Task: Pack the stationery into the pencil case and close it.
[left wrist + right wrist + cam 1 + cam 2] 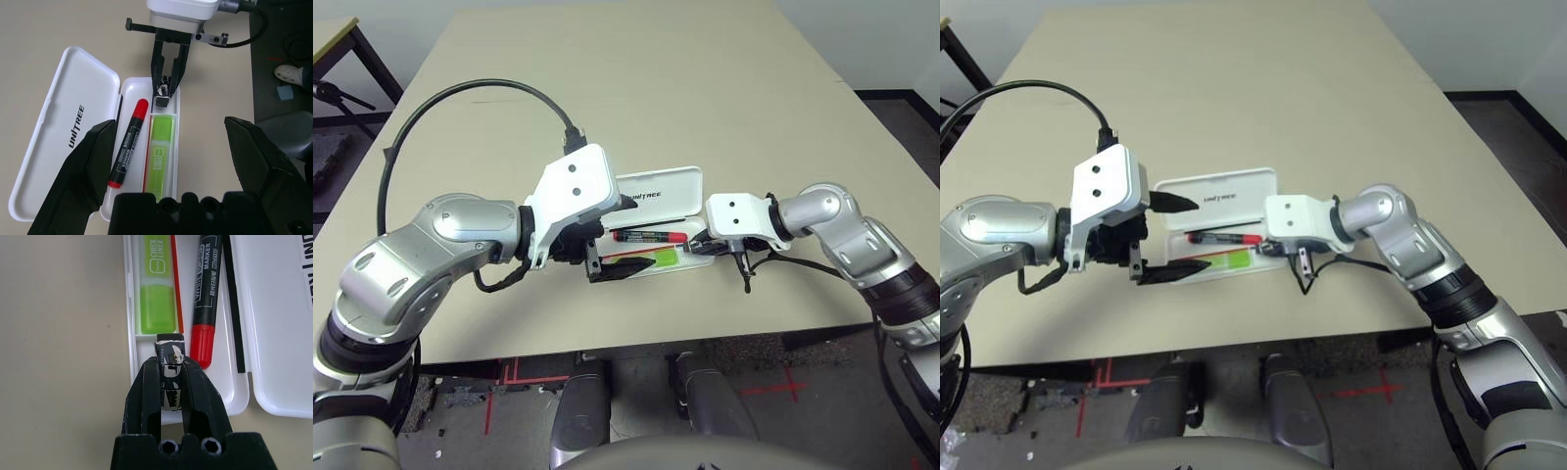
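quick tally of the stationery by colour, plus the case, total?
Lime-green: 1, highlighter, lying in the tray
Red: 1, marker, lying in the tray
Black-and-white: 1, small eraser, held between the right gripper fingers over the tray end
White: 1, pencil case, lid open
Total: 4

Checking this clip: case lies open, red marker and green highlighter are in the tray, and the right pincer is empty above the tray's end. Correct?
Not quite. The right pincer is not empty: it is shut on the small black-and-white eraser, as the right wrist view shows. The rest holds: the flat white plastic pencil case lies open, with the red marker and lime-green highlighter in its tray.
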`<state>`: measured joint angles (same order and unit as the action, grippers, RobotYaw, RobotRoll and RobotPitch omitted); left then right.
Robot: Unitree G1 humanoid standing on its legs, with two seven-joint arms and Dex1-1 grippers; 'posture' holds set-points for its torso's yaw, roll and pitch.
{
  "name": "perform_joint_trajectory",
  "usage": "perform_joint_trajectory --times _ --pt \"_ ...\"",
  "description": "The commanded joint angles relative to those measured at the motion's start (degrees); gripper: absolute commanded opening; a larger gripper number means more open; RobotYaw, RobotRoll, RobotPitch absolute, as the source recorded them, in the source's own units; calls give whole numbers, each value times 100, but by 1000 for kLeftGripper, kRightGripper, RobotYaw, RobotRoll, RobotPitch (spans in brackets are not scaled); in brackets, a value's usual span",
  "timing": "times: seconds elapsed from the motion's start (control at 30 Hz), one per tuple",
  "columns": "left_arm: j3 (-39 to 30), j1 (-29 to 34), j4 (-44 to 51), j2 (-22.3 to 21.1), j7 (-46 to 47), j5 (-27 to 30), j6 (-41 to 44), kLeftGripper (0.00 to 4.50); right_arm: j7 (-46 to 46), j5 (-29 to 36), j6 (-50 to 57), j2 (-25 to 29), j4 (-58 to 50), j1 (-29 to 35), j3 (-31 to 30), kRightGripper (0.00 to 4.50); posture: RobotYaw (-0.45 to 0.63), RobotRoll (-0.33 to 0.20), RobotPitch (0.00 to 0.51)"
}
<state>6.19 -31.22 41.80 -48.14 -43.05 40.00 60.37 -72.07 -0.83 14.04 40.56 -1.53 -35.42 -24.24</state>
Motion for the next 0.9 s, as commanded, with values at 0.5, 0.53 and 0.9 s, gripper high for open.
perform_joint_trajectory --times 0.5,0.53,0.9 --pt "-10 226 19 -175 -75 -100 -262 4500 -462 1759 1848 727 -913 316 1536 4461 3 0 143" --pt "-19 244 20 -188 -79 -98 -271 4500 -487 1892 1962 869 -950 422 1708 4461 -1 0 143" --pt "-242 468 -348 -243 -14 -155 -330 4500 -292 2820 2516 1908 -1029 1611 3494 4461 -50 0 143"
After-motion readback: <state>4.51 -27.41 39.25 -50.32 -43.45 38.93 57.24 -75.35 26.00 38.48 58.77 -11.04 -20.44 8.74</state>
